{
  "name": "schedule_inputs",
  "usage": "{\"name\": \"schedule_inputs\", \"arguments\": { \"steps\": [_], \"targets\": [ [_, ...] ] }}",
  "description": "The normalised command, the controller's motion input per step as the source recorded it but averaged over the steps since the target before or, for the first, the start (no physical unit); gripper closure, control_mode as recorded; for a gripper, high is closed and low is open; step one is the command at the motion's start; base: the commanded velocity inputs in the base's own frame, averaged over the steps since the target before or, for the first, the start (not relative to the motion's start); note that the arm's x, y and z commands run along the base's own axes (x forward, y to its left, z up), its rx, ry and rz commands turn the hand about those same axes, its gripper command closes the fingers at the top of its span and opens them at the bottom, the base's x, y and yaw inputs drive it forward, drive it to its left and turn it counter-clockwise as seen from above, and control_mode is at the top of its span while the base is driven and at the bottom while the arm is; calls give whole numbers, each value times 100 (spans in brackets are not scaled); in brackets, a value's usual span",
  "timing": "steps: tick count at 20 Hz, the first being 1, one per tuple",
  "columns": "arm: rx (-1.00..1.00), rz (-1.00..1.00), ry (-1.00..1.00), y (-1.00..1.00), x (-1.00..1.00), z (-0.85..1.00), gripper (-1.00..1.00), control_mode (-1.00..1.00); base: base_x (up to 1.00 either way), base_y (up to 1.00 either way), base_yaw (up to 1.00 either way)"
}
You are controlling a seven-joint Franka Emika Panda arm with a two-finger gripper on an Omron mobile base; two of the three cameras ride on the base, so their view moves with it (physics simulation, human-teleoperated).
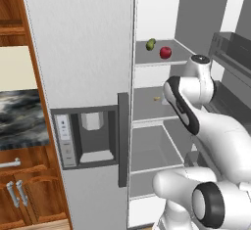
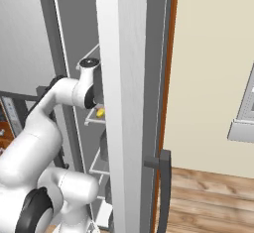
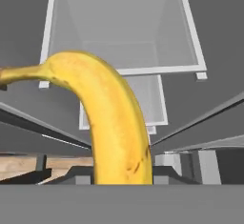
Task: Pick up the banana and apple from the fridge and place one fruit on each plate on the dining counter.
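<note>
Tool: my jaws are clamped on the banana (image 3: 114, 123), which fills the hand view, lifted so it clears the shelves | apple (image 1: 165, 53): resting on the upper shelf (image 1: 162, 60) of the open fridge (image 1: 83, 43), beside a green fruit (image 1: 150, 44), awaiting its turn | plates: unseen.

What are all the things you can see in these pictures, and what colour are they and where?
banana: one, yellow, close in front of the hand camera, in the gripper
apple: one, dark red, top fridge shelf
green fruit: one, olive green, same shelf, left of the apple
fridge: one, light grey, right door open, white inside
dispenser: one, grey, in the shut left door
wooden cabinets: reddish brown, left of the fridge
gripper: one, dark, shut on the banana
arm: one, white with dark joints, reaching into the fridge
</note>
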Motion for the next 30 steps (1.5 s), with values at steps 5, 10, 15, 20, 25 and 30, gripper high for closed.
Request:
{"name": "schedule_inputs", "arguments": {
  "steps": [5,10,15,20,25,30],
  "targets": [
    [0,0,13,24,-44,56,100,-100,0,0,0],
    [-1,0,3,39,-45,56,100,-100,0,0,0],
    [0,0,-6,21,-100,44,100,-100,0,0,0],
    [0,0,-6,23,-100,13,100,-100,0,0,0],
    [0,0,-15,5,-67,0,100,-100,0,0,0],
    [0,0,-5,4,-2,0,100,-100,0,0,0]
  ]
}}
